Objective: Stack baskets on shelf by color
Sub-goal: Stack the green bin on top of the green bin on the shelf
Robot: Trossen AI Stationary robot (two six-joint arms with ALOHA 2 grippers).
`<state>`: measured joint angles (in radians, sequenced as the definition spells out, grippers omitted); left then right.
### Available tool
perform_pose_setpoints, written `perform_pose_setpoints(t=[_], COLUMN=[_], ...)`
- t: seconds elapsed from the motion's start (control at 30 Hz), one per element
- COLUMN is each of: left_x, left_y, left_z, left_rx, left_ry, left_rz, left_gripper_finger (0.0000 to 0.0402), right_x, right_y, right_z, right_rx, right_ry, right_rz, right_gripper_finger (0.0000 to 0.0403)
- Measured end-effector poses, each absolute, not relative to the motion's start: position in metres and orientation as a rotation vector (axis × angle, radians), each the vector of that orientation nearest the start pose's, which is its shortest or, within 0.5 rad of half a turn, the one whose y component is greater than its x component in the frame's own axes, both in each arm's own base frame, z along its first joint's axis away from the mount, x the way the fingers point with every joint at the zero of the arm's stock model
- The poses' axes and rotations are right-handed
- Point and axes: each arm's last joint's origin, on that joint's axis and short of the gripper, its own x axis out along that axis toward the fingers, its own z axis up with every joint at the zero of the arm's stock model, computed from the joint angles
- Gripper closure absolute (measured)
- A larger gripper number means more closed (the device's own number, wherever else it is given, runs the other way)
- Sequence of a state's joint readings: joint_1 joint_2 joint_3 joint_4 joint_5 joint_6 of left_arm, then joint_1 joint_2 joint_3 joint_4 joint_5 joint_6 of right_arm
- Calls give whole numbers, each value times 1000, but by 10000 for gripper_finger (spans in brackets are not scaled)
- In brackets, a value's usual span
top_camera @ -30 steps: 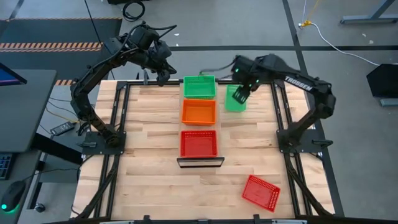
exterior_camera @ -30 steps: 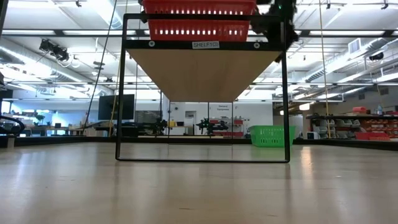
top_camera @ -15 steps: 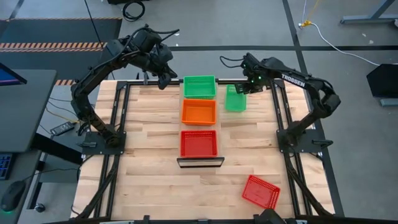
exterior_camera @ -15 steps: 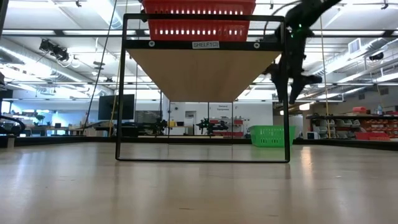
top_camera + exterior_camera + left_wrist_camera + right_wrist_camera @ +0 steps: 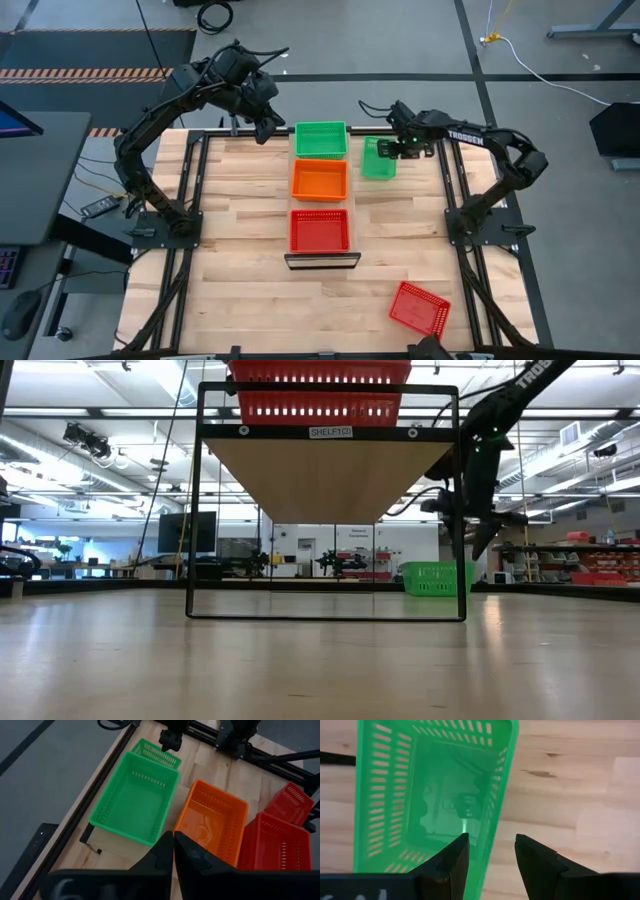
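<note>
On the raised shelf stand a green basket, an orange basket and a red stack, in a row from far to near. A loose green basket rests on its base on the table, right of the shelf's far end. My right gripper is open and hangs low over that basket's right wall, one finger above the inside and one above the table, touching nothing. My left gripper is shut and hovers left of the shelf's far end.
A loose red basket lies askew near the table's near right corner. The shelf's black frame stands upright just beside my right gripper in the low view. Bare wood lies left and right of the shelf.
My right gripper has come down from shelf height toward the loose green basket on the table's far right, and its wrist has swung about on the way. The basket has stayed where it was. The left arm has kept still.
</note>
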<state>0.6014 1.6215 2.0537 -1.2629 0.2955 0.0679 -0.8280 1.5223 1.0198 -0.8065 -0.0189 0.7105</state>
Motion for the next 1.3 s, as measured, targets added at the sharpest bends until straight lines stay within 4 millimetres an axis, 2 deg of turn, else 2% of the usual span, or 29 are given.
perform_pose_setpoints(t=[0.4, 0.53, 0.7, 0.9, 1.07, 1.3], left_x=[249, 252, 259, 265, 268, 276], left_y=[159, 154, 146, 139, 134, 127], left_z=[454, 454, 456, 458, 458, 462], left_rx=[-307, -288, -256, -234, -225, -104], left_ry=[758, 760, 735, 715, 717, 671], left_rz=[261, 240, 207, 179, 160, 118], left_gripper_finger=[388, 380, 384, 389, 379, 372], right_x=[186, 185, 183, 178, 173, 168], right_y=[-201, -199, -197, -196, -193, -191], right_z=[181, 178, 174, 171, 188, 255], right_rx=[1149, 1118, 1088, 1074, 1052, 896], right_ry=[848, 874, 907, 949, 901, 727], right_rz=[-1125, -1108, -1087, -1118, -1116, -1057], right_gripper_finger=[246, 285, 380, 384, 391, 391])
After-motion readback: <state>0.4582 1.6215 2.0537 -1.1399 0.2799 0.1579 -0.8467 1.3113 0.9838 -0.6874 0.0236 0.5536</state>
